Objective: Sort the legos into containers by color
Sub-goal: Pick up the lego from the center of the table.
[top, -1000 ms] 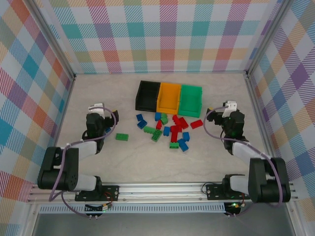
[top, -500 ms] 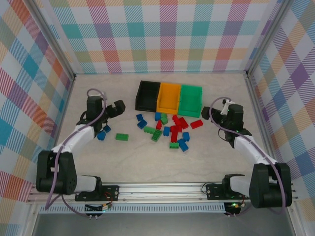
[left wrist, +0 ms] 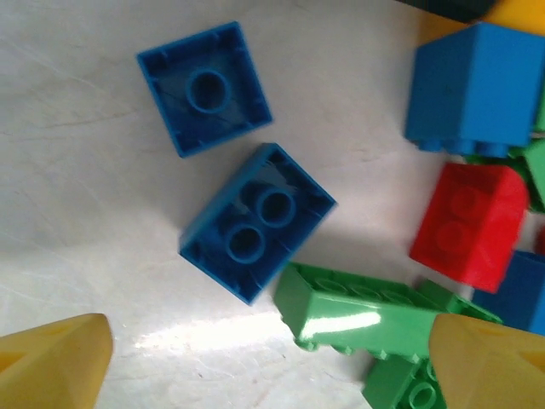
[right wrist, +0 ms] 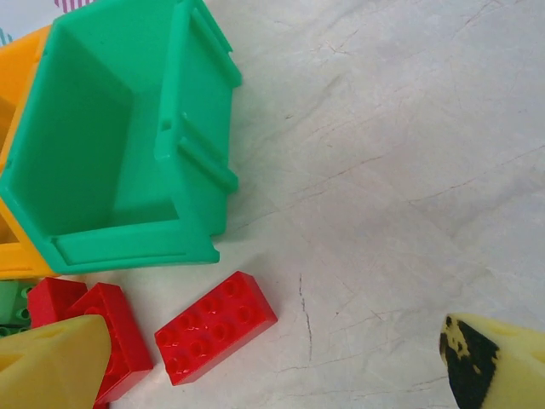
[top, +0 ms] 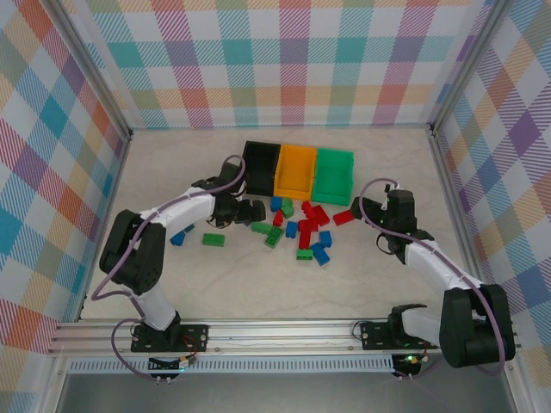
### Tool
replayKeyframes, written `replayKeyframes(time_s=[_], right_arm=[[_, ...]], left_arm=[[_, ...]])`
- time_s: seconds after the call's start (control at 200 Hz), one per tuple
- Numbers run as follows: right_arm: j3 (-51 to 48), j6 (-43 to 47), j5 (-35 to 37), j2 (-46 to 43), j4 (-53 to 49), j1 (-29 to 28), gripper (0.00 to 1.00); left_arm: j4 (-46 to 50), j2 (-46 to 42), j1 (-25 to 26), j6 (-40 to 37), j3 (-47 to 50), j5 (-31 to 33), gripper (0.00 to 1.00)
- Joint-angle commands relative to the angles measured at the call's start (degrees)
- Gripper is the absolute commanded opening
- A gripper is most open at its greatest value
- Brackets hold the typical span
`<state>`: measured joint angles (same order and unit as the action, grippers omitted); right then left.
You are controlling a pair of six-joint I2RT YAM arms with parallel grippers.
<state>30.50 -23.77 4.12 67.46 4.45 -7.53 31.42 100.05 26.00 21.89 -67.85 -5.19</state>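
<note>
Bare table (top: 258, 284) lies left and near; bricks (top: 314, 215) crowd the middle, 3 bins (top: 293, 187) block behind.

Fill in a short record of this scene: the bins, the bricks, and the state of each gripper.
Bins: black bin, orange-yellow bin, green bin, side by side in a row
Bricks: blue, green and red, loose on the table in front of the bins; none seen inside
Left gripper: open, near an upturned blue brick
Right gripper: open, near a red brick beside the green bin
</note>
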Motion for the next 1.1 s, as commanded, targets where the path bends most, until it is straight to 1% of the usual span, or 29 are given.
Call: replayKeyframes(time_s=[0.0,0.14,0.245,0.285,0.385,0.475,0.495,0.555,0.605,0.645,0.7,0.77,0.92,0.95,1.025,1.095], right_arm=[[0.41,-1.58,0.06,2.76,2.03,-0.42,0.99],[2.54,-1.61,-1.89,6.4,0.98,-0.55,0.99],[3.39,-1.46,-2.79,7.57,0.58,-0.64,0.99],[3.47,-1.51,-2.8,7.75,0.61,-0.64,0.99],[3.79,-1.54,-2.72,8.6,0.76,-0.67,0.99],[4.39,-1.55,-3.19,9.09,0.37,-0.75,0.99],[4.36,-1.7,-3.24,9.17,0.39,-0.74,0.99],[4.33,-1.89,-3.33,9.35,0.51,-0.67,0.99],[4.39,-1.85,-3.32,9.63,0.48,-0.74,0.99],[4.62,-1.89,-3.27,9.7,0.24,-0.75,0.99],[4.74,-1.92,-3.23,9.92,-0.14,-0.73,0.99],[4.89,-1.96,-3.32,10.29,-0.15,-0.73,0.99],[6.24,-1.89,-3.68,11.64,-1.78,-0.7,0.99],[6.31,-1.89,-3.61,11.62,-1.66,-0.73,0.99],[6.1,-1.91,-3.64,11.64,-1.45,-0.69,0.99],[6.23,-1.89,-3.59,11.73,-1.67,-0.74,0.99]], left_arm=[[8.22,4.95,-0.16,0.83,-4.37,4.44,0.89],[8.46,9.51,0.69,2.12,-8.73,5.22,0.89],[9.76,12.37,1.25,1.95,-12.12,7.69,0.88],[10.7,13.27,1.21,1.63,-13.28,8.2,0.84],[11.31,14.51,1.42,1.06,-14.45,7.89,0.8],[10.17,14.94,1.68,0.96,-14.02,6.72,0.71],[10.09,15.13,1.69,0.87,-13.99,6.26,0.67],[10.09,15.57,1.77,0.93,-13.96,5.55,0.65],[9.9,15.43,1.88,0.82,-13.69,5.18,0.57],[9.73,15.2,1.95,0.87,-13.37,5.1,0.56],[9.64,14.49,2.02,0.7,-13.1,5.02,0.47],[9.71,13.21,2.11,0.85,-12.73,4.45,0.39],[8.12,9.07,2.48,1.66,-10.51,3.32,0.37],[7.89,8.42,2.48,1.78,-10.16,3.26,0.34],[7.77,7.21,2.48,1.99,-9.58,3.39,0.33],[7.69,6.51,2.48,2.01,-9.02,3.69,0.3]])
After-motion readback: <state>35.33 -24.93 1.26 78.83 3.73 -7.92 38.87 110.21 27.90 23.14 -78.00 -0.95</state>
